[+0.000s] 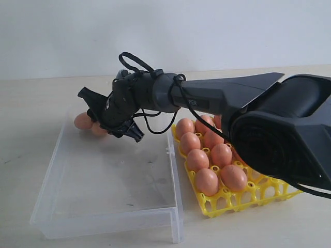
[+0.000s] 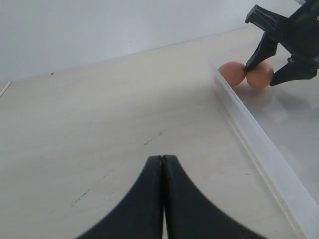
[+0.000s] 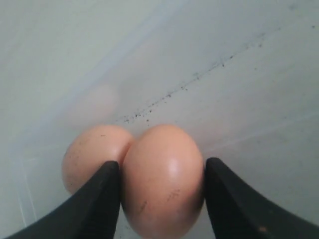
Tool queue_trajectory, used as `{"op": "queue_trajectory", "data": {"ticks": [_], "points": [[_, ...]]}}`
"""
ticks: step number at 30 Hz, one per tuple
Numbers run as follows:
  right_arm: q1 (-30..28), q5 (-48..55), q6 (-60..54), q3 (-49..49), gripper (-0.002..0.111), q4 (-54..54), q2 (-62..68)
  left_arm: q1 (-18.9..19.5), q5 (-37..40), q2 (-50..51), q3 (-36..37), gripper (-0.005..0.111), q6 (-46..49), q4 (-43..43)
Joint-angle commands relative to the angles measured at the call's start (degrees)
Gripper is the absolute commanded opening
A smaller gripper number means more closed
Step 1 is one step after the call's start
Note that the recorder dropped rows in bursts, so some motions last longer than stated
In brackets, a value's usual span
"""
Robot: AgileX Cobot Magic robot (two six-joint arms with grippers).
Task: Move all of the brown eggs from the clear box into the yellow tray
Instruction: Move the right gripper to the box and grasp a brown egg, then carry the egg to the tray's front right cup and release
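Two brown eggs (image 1: 83, 121) are left in the far corner of the clear box (image 1: 103, 219); at least eight are already seated in the yellow tray (image 1: 227, 204). One egg (image 3: 162, 179) is pinched by the right claw (image 1: 106, 124), apparently not yet lifted, while the left claw (image 2: 162, 164) is kept pressed together outside the box.
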Motion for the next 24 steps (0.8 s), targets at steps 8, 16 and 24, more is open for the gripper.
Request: {"op": "queue_trajectory", "data": {"ticks": [8, 16, 24], "points": [[0.1, -12.9, -24.0, 10.5, 0.0, -6.1, -10.2, 0.1, -0.5, -0.3, -0.2, 0.0, -0.3, -0.4], [0.0, -29.3, -59.8, 41.2, 0.0, 3.0, -31.7, 0.1, -0.5, -0.3, -0.2, 0.0, -0.3, -0.4], [-2.3, -54.3, -77.2, 84.3, 0.0, 16.0, -63.2, 0.1, -0.5, -0.3, -0.2, 0.0, -0.3, -0.4]]}}
